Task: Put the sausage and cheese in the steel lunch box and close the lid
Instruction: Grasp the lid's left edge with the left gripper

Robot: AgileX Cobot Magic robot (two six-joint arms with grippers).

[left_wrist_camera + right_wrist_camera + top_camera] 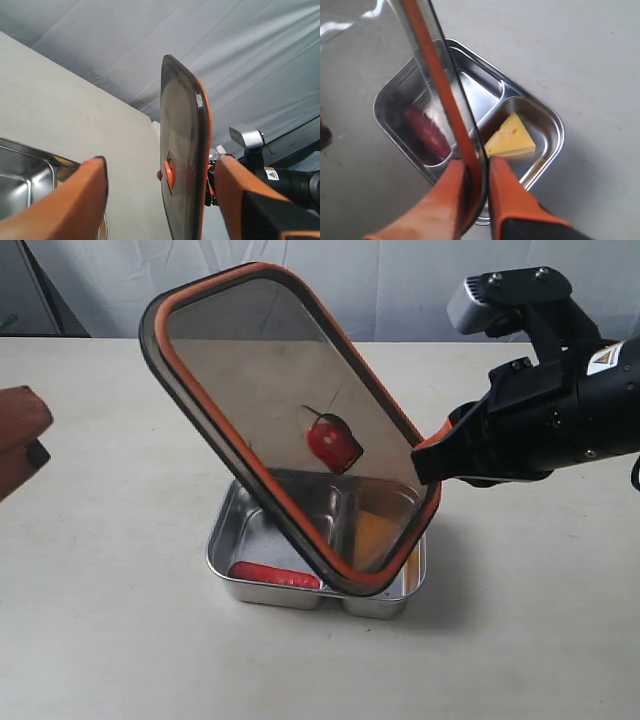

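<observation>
The dark translucent lid (260, 390) with an orange rim stands tilted over the steel lunch box (228, 540), its low edge in the air above the box. My right gripper (432, 455) is shut on the lid's right edge; the right wrist view shows both fingers (445, 200) pinching that rim (440, 90). The red sausage (425, 132) lies in one compartment and the yellow cheese (511, 137) in the other. My left gripper (35, 445) is open at the far left, away from the lid. In its wrist view the lid (182, 145) appears edge-on beyond its spread fingers (75, 200).
The box sits on a plain pale table (120, 640). A grey-white cloth backdrop (400, 280) hangs behind the table's far edge. The right arm (560, 420) reaches in from the right.
</observation>
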